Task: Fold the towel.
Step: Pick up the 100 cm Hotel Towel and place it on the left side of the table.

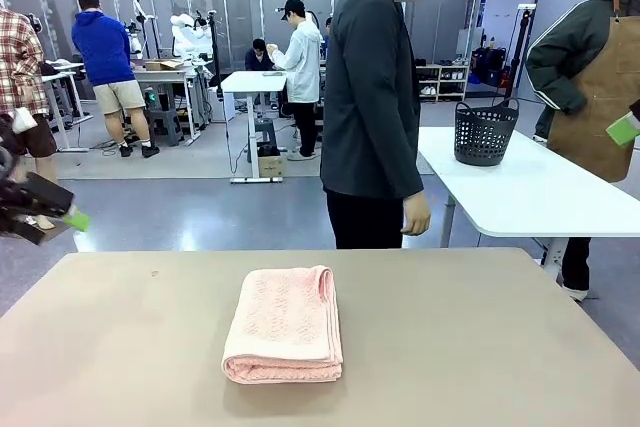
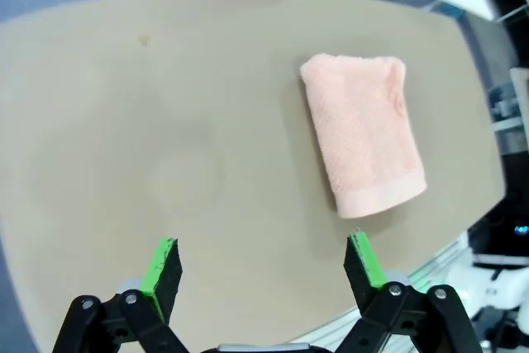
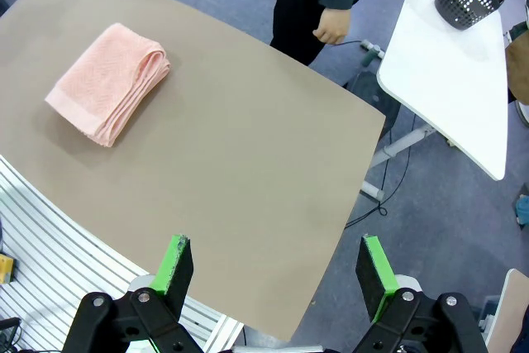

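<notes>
Left claw point(image 2: 263, 269) spread, empty, high off towel point(image 2: 364, 131) | right claw point(image 3: 277, 274) spread, clear | towel folded mid-table point(image 1: 120, 347), looks done

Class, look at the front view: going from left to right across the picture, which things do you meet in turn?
Left gripper → towel on the table → dark basket on the white table.

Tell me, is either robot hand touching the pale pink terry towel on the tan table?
No. The folded pale pink terry towel lies alone mid-table, while the left hand hangs open off at the table's side.
</notes>
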Available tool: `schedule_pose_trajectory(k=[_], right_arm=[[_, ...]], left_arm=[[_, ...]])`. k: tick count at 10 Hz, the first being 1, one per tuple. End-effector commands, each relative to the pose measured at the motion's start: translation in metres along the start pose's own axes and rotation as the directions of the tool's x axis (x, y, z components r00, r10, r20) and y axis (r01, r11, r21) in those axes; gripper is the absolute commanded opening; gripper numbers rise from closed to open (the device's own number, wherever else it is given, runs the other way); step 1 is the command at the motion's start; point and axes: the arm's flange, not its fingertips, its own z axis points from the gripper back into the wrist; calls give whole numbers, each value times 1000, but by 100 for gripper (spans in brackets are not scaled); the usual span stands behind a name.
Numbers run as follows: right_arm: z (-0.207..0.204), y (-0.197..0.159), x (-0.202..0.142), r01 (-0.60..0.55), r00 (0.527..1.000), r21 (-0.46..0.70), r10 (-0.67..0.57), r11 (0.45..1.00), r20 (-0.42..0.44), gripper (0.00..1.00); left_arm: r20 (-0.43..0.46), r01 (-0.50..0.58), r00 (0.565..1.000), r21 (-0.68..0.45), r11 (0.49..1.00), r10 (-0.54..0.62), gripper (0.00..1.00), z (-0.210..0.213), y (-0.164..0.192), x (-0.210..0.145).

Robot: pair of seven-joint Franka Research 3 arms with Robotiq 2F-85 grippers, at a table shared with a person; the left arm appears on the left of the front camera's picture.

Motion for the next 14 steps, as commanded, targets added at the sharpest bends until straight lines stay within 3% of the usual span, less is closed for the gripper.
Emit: schedule_pose_trajectory(k=[1,3,7,9,10,14], right_arm=[[1,-1,-1,2,1000,1,-2,1000,-4,100],[1,-1,-1,2,1000,1,-2,1000,-4,100],[1,-1,-1,2,1000,1,-2,1000,-4,100],[1,-1,-1,2,1000,1,-2,1000,-4,100],[1,-1,-1,2,1000,1,-2,1000,-4,100],[1,-1,-1,2,1000,1,-2,1000,-4,100]], left_arm=[[3,-54,998,-63,997,55,100,-40,-10,10],[-33,-117,993,-132,984,113,100,-80,-11,15],[-191,-236,962,-234,943,194,100,-164,-27,14],[-230,-311,940,-278,909,252,100,-200,-28,16],[-290,-380,910,-298,876,296,100,-217,-32,12],[-302,-391,906,-332,859,296,100,-261,-43,-5]])
